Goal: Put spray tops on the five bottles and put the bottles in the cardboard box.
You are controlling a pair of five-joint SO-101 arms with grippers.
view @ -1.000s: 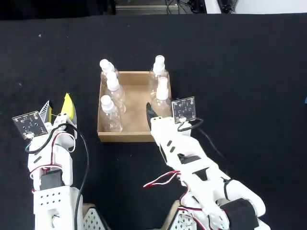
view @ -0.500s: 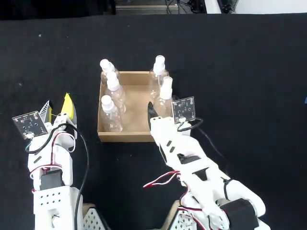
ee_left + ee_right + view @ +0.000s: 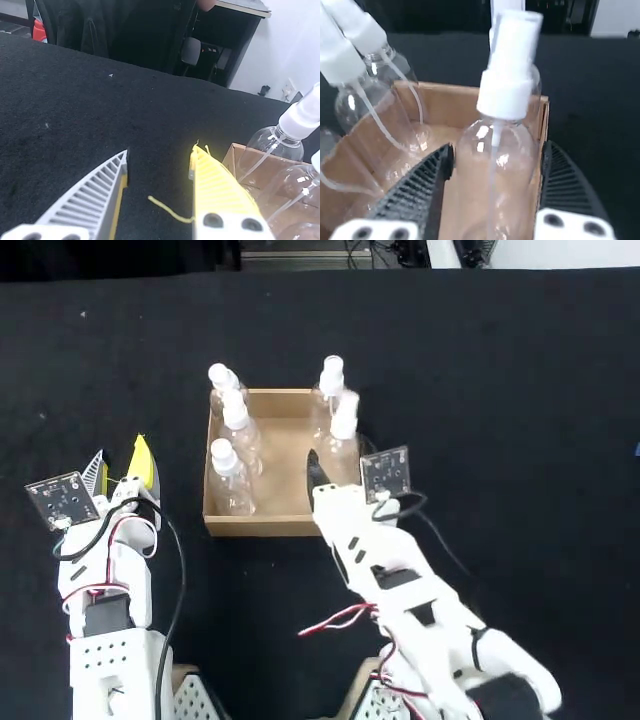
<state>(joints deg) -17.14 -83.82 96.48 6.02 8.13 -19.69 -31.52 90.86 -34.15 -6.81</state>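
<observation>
1. The right pincer is open around the body of a capped bottle, one jaw on each side. It has let go of the bottle, which is in the right side of the box, just inside the right wall.
2. The bottle leans a little. Its base is hidden, so I cannot tell whether it rests on the box floor.
3. Four other bottles with spray tops on appear to stand in the box already, three along the left wall and one at the far right corner. This looks like the last one.
4. To do the step well, leave the bottle standing in the space behind the near right corner.
5. Keep the jaws away from the neighbour at the far right corner, which is close and would likely tip at a nudge.
6. Open the jaws only slightly more, since the right wall is just beside the outer jaw. Then lift straight up.
7. The left pincer is partly open and empty over the bench, left of the box. It is best kept there.
</observation>
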